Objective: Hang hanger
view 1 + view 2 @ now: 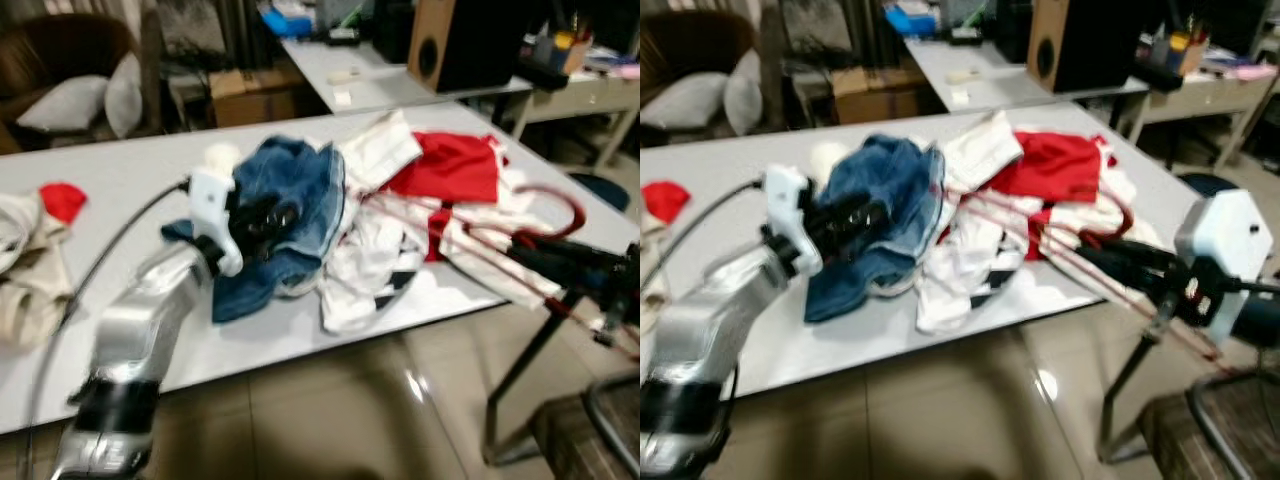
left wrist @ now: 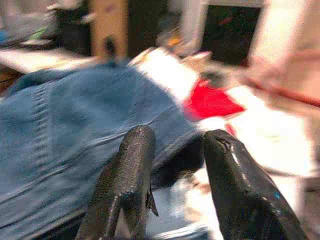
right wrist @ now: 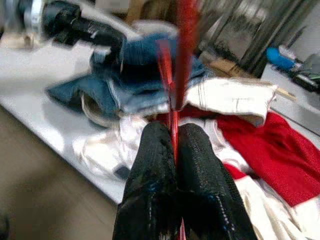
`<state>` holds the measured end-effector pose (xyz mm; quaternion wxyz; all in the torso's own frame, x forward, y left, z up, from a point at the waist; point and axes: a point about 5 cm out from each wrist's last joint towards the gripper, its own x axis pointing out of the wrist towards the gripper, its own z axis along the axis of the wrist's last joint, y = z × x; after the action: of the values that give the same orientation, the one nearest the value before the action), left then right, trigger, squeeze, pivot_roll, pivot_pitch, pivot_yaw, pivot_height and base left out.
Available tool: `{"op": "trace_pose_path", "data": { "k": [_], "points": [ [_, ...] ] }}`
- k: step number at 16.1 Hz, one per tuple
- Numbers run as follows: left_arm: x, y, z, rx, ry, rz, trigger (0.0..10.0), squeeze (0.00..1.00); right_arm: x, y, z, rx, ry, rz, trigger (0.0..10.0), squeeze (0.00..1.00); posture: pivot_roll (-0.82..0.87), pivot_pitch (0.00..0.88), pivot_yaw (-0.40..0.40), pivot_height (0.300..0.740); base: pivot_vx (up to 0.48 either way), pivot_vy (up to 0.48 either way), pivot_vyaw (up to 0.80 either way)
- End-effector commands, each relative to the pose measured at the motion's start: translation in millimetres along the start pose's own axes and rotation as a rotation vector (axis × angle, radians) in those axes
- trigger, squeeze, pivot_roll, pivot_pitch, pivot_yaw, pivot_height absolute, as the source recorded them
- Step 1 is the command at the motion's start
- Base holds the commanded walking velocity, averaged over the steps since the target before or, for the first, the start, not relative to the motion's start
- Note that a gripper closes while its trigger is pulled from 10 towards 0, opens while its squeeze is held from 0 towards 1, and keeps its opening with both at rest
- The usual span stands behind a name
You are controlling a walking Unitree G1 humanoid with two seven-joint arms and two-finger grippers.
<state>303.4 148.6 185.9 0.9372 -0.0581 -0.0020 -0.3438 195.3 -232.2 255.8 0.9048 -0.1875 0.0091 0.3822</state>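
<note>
my right hand point(image 3: 172, 145) is clenched on a red hanger point(image 3: 184, 50); my left hand point(image 2: 172, 150), released, hovers over blue denim point(image 2: 65, 125).

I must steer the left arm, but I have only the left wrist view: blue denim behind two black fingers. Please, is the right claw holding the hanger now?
Observer: Yes. The right claw is shut on the red hanger; the wire runs up between its fingers.
Operator: Where is that hanger compared with the clothes?
Observer: It reaches over the right part of the pile, above the red garment and the white clothes, with its hook end toward the table's right edge.
Operator: And my left claw?
Observer: The left claw is open and sits over the blue jeans at the left of the pile on the white table.
</note>
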Motion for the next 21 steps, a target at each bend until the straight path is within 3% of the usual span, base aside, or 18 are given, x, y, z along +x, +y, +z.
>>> {"op": "trace_pose_path", "data": {
  "k": [1,2,3,4,5,6,7,9,11,13,15,21],
  "points": [
    [-8.7,-4.1,13,0.010,-0.043,-0.045,10.0,1.00,6.2,8.3,3,0.052,-0.047,-0.023,10.0,0.00,-0.07,0.000,0.023,0.740,0.000,0.000,0.00],
    [-12.6,-5.1,17,0.022,-0.056,-0.043,10.0,1.00,10.5,11.6,1,0.086,-0.059,-0.046,10.0,0.00,-0.07,0.000,0.023,0.740,0.000,0.000,0.00],
    [-21.0,-4.1,22,0.077,-0.038,-0.004,10.0,0.81,21.7,18.5,-4,0.154,-0.087,-0.094,10.0,0.00,-0.06,0.000,0.016,0.740,0.000,0.000,0.00],
    [-27.0,-2.2,19,0.162,0.032,0.028,10.0,0.00,28.9,22.5,-7,0.191,-0.098,-0.129,10.0,0.00,-0.06,0.000,0.016,0.740,0.000,0.000,0.00],
    [-31.6,0.2,16,0.247,0.092,0.053,10.0,0.00,34.8,23.9,-9,0.221,-0.118,-0.170,10.0,0.00,-0.04,0.000,0.015,0.740,0.000,0.000,0.00],
    [-36.3,2.3,16,0.251,0.099,0.084,10.0,0.00,41.2,26.6,-5,0.266,-0.159,-0.196,10.0,0.00,-0.04,0.000,0.015,0.740,0.000,0.000,0.00],
    [-39.0,6.1,19,0.204,0.047,0.150,10.0,0.00,46.6,30.3,-4,0.299,-0.180,-0.202,10.0,0.00,-0.03,0.000,0.018,0.740,0.000,0.000,0.00],
    [-40.5,12.8,14,0.199,0.026,0.314,10.0,0.00,62.5,37.0,-15,0.369,-0.152,-0.289,10.0,0.00,-0.03,0.000,0.033,0.740,0.000,0.000,0.00],
    [-36.7,6.4,13,0.225,0.009,0.339,10.0,0.00,73.4,41.6,-24,0.370,-0.114,-0.361,10.0,0.00,-0.02,0.000,0.040,0.740,0.000,0.000,0.00],
    [-26.5,-10.7,8,0.221,0.007,0.330,10.0,0.00,80.6,51.2,-42,0.433,-0.072,-0.484,10.0,0.00,0.01,0.000,0.016,0.740,0.000,0.000,0.00],
    [-25.5,-17.2,3,0.208,0.014,0.337,10.0,0.00,84.9,53.9,-48,0.431,-0.043,-0.515,10.0,0.00,0.02,0.000,-0.004,0.740,0.000,0.137,0.00],
    [-26.4,-16.5,3,0.210,0.019,0.364,10.0,0.00,91.6,55.1,-49,0.399,-0.055,-0.497,10.0,0.00,0.02,0.000,-0.005,0.740,0.000,0.325,0.13]
  ]
}}
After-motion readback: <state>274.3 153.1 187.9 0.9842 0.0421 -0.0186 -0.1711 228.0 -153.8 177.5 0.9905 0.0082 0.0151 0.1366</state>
